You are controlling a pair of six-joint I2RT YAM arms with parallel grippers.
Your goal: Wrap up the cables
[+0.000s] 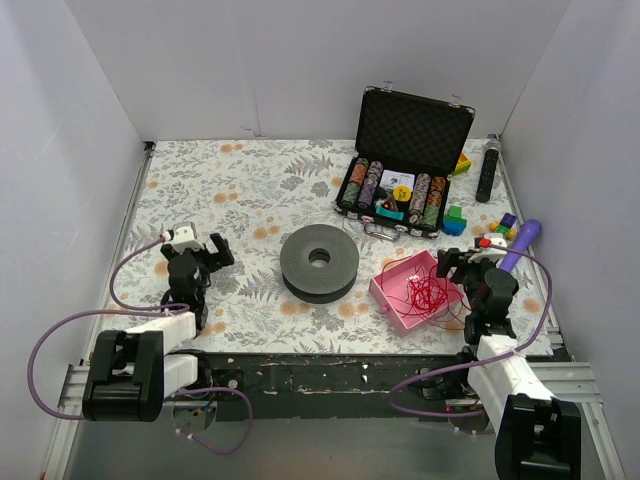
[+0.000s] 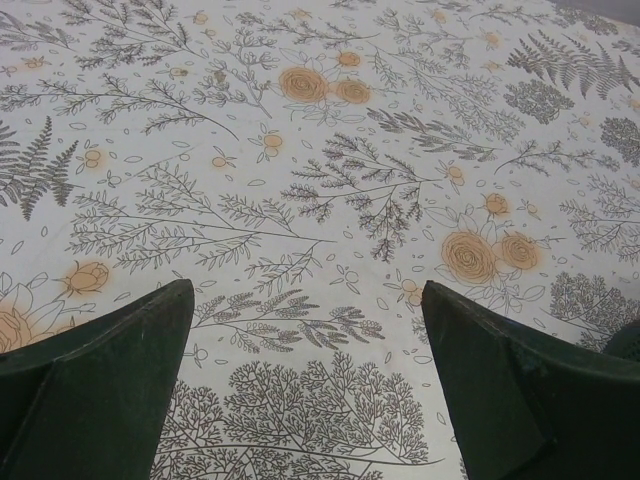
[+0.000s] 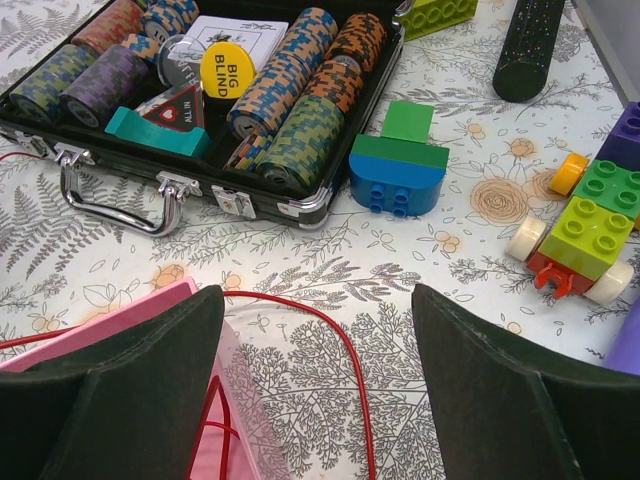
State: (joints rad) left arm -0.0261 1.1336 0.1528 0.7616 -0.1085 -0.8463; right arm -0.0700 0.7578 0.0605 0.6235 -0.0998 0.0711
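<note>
The cables (image 1: 428, 292) are thin red strands tangled in a pink tray (image 1: 392, 291) at the right of the table, with loops spilling over its near edge. In the right wrist view one red strand (image 3: 345, 350) curves over the tablecloth beside the pink tray's corner (image 3: 150, 305). My right gripper (image 1: 470, 265) (image 3: 318, 380) is open and empty, just right of the tray, jaws wide apart over that strand. My left gripper (image 1: 195, 252) (image 2: 305, 385) is open and empty over bare tablecloth at the left.
A dark grey spool (image 1: 319, 262) lies at the table's middle. An open black case of poker chips (image 1: 400, 190) (image 3: 200, 90) stands behind the tray. Toy bricks (image 3: 585, 215), a blue-green block (image 3: 398, 170) and a black cylinder (image 1: 488, 170) lie at the right.
</note>
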